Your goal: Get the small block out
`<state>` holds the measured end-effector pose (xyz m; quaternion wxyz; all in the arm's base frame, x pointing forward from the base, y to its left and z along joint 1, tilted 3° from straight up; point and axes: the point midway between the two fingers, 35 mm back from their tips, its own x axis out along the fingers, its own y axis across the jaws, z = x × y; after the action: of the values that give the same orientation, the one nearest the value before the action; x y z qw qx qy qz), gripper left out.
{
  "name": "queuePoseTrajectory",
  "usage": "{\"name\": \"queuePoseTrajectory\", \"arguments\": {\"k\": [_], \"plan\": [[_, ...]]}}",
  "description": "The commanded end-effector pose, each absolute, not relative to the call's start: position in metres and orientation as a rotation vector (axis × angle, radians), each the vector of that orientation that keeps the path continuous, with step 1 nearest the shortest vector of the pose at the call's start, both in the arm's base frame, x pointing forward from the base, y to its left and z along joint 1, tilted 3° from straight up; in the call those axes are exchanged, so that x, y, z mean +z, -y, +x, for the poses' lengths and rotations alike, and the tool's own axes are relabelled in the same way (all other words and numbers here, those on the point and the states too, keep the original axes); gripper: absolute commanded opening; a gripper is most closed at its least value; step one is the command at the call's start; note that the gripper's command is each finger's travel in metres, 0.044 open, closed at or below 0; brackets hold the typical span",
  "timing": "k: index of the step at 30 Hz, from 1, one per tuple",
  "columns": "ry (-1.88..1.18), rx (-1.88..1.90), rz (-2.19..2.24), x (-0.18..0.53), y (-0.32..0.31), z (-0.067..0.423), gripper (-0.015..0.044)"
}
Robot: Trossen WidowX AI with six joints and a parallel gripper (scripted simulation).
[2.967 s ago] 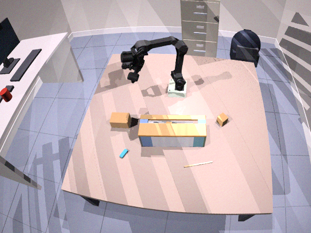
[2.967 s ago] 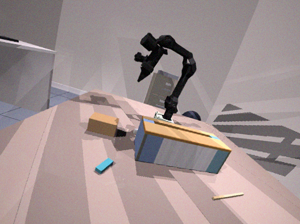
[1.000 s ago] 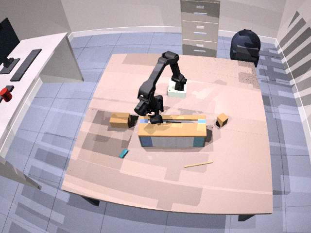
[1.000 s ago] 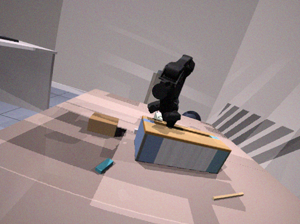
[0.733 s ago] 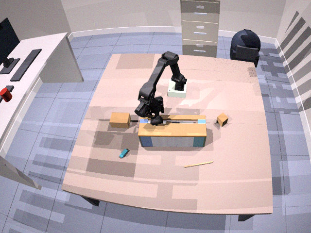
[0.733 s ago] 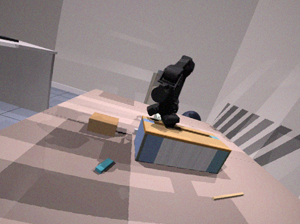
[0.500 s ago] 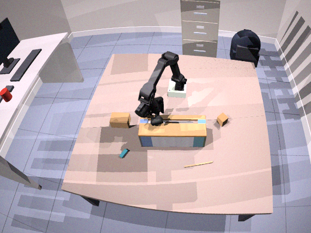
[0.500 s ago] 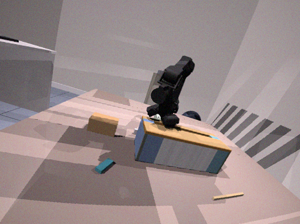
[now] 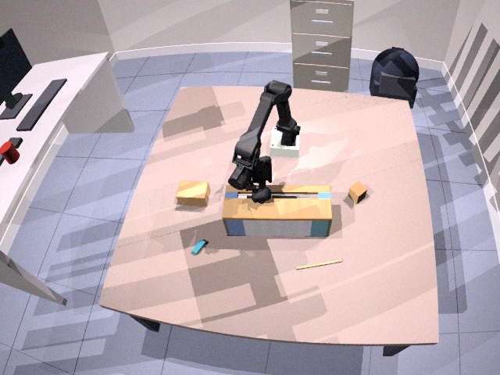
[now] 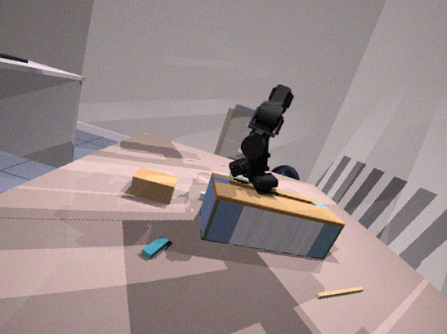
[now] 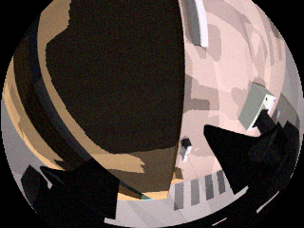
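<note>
Top view: the box [image 9: 278, 212] sits mid-table [image 9: 363, 306], margins all round, while the gripper [image 9: 260, 196], spread wide and holding nothing, rests at its top slot [image 9: 291, 195].

Matte black jointed arm [image 9: 258, 121], blocky links, white square base [image 9: 278, 151]

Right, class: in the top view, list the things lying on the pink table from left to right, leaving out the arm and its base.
Tan box → small teal block → long clear-fronted box → thin wooden stick → small tan cube.
</note>
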<state>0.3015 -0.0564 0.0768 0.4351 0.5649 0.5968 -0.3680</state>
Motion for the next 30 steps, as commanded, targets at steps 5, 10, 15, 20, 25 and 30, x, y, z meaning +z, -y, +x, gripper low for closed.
{"name": "queuePoseTrajectory", "arguments": {"k": [5, 10, 15, 20, 25, 30], "plan": [[-1.487, -0.916, 1.415, 0.077, 0.035, 0.299, 0.04], [-1.488, -0.916, 1.415, 0.077, 0.022, 0.298, 0.04], [-1.489, -0.915, 1.416, 0.078, 0.009, 0.297, 0.04], [-1.489, -0.914, 1.417, 0.078, -0.004, 0.296, 0.04], [-1.49, -0.914, 1.417, 0.078, -0.017, 0.295, 0.04], [-1.491, -0.913, 1.418, 0.079, -0.03, 0.294, 0.04]]}}
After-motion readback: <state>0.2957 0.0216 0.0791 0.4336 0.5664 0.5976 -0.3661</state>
